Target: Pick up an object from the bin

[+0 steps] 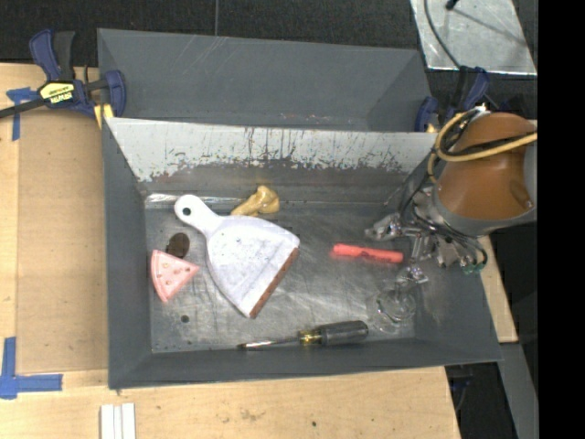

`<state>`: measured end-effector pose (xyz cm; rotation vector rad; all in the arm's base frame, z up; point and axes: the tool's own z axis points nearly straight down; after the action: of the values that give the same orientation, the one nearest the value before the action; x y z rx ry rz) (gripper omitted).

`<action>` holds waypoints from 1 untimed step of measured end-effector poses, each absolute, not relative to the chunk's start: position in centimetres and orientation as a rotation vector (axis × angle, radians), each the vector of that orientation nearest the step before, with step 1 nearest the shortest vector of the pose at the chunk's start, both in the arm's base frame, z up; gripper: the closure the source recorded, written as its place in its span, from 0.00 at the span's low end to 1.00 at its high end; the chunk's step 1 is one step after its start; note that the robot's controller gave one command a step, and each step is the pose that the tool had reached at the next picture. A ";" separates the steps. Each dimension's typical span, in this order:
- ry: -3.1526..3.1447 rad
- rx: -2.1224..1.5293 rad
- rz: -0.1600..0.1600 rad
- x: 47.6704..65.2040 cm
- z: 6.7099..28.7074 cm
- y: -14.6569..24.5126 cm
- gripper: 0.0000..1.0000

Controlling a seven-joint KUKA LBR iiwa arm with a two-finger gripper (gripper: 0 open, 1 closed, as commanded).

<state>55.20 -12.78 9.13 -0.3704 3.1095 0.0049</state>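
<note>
My gripper (413, 241) hangs low at the bin's right side, beneath the orange cover. Just to its left a slim red stick-shaped thing (366, 253) lies flat on the floor, its right end reaching the gripper. Whether the two touch I cannot tell. A small clear, glassy thing (395, 308) sits below the gripper near the front right corner. A screwdriver (315, 337) with a black handle lies along the front wall.
A white dustpan-shaped scoop (242, 262) with a brown edge lies left of centre. A pink wedge (170, 275) and a small dark brown round piece (177, 243) lie at the left. A yellow lump (258, 202) rests by the back wall.
</note>
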 end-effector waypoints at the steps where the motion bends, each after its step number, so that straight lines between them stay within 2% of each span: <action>1: 3.085 -0.484 -0.007 59.6 7.7 -11.2 1.00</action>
<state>59.59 -11.24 7.66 -0.4845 3.0845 -0.0067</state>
